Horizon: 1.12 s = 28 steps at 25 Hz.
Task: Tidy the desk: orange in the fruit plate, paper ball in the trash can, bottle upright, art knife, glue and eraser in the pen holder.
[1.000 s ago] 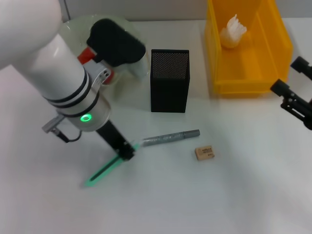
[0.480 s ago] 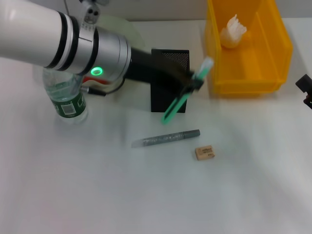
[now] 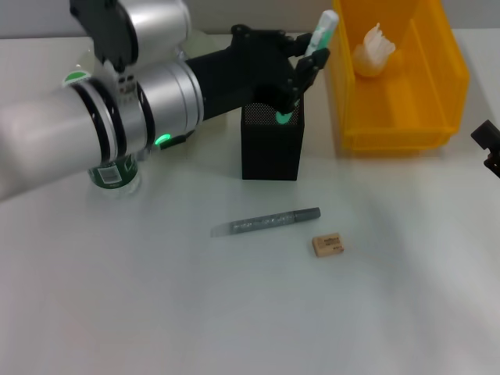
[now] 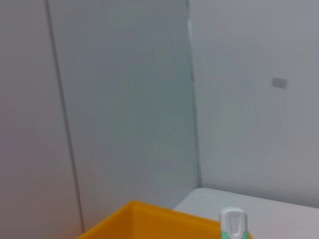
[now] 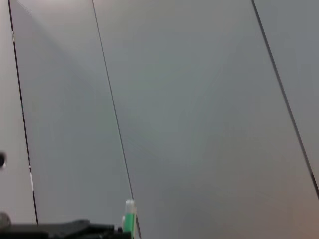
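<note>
The left gripper [image 3: 301,66] is clamped on the green art knife [image 3: 312,48], whose lower end hangs above the black pen holder [image 3: 271,144]. The yellow bin [image 3: 406,125] holds 1 paper ball [image 3: 373,48]. The grey glue stick [image 3: 269,222] and eraser [image 3: 328,244] lie on open desk [image 3: 234,312]; the right gripper [image 3: 488,148] sits at the desk's right edge, and I cannot tell its jaws' state.

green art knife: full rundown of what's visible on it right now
The art knife is a slim green plastic stick with a white cap at its upper end. The left gripper holds it around the middle, tilted, cap pointing up toward the yellow bin. Its lower green tip hangs above the open top of the black mesh pen holder. No blade is visible. The left wrist view shows the white cap and a bit of green below it.
</note>
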Each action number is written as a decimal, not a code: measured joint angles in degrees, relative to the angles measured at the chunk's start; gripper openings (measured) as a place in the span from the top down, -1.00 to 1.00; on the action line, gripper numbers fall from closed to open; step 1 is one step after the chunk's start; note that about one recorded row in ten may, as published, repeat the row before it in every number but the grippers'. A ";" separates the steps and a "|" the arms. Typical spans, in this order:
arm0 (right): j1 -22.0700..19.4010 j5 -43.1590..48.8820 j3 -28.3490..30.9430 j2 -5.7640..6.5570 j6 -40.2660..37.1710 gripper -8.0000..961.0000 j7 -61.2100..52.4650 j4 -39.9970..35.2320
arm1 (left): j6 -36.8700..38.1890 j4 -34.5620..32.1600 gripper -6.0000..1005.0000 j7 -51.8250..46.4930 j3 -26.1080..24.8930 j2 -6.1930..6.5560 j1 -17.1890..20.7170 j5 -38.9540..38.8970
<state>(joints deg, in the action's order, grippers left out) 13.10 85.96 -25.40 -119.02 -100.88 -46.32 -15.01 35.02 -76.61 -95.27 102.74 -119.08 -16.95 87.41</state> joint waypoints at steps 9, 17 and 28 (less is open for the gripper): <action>0.44 0.18 -0.49 0.02 -0.15 -0.60 -1.60 0.25 | -1.32 10.33 0.60 25.10 1.76 -0.10 0.55 -28.39; 0.47 0.35 -0.62 0.02 -0.23 -0.60 -2.21 0.25 | 6.23 18.14 0.60 44.92 2.04 -0.10 0.03 -45.19; 0.43 0.43 -0.61 -0.07 -0.29 -0.60 -2.28 0.97 | 7.97 23.76 0.60 48.99 2.22 -0.10 -2.96 -49.22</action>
<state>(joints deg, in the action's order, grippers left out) 13.53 86.39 -26.01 -119.09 -101.17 -48.61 -14.05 42.99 -52.85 -46.28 104.96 -119.18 -19.91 38.19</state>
